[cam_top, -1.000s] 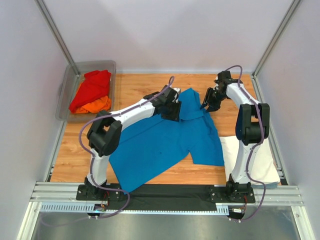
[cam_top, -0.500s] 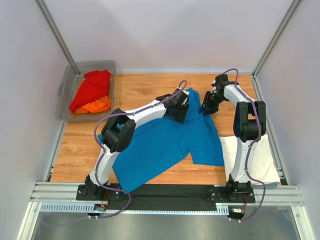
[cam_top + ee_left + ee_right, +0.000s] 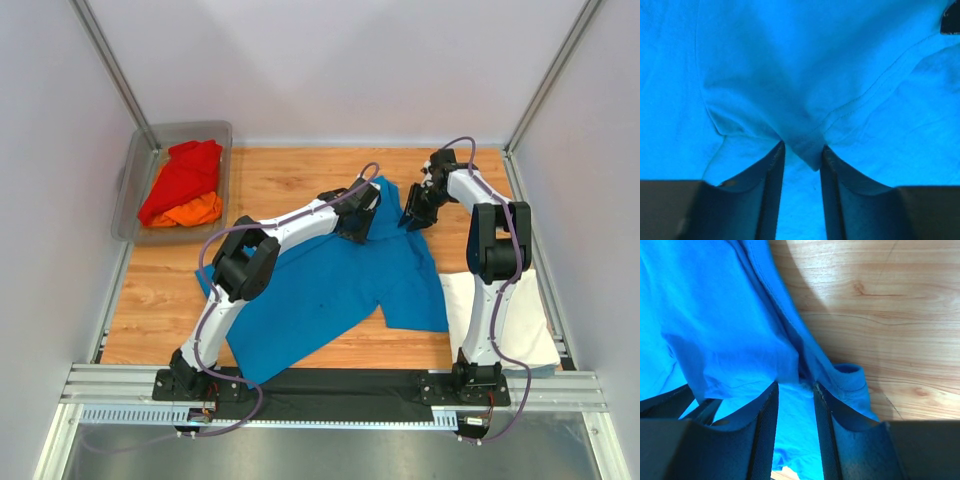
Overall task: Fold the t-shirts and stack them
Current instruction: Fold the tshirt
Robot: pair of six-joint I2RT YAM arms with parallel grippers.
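Note:
A bright blue t-shirt [image 3: 330, 290] lies spread over the middle of the wooden table. My left gripper [image 3: 358, 222] is at its far edge and is closing on a fold of it; in the left wrist view the cloth [image 3: 790, 60] puckers between my fingertips [image 3: 803, 150]. My right gripper [image 3: 413, 215] is at the shirt's far right corner and is part open around its hem; in the right wrist view the cloth [image 3: 715, 315] bunches at my fingertips [image 3: 796, 385]. A white t-shirt [image 3: 500, 320] lies folded at the right. A red t-shirt [image 3: 185, 175] and an orange t-shirt [image 3: 190, 212] lie in the tub.
The grey see-through tub [image 3: 128, 195] stands at the far left. Bare wood [image 3: 880, 300] lies beyond the blue shirt's far edge. White walls and metal posts close in the table on three sides.
My left arm has moved slightly right and down, keeping its gripper at the shirt's far edge. My right gripper has sunk slightly onto the shirt's corner.

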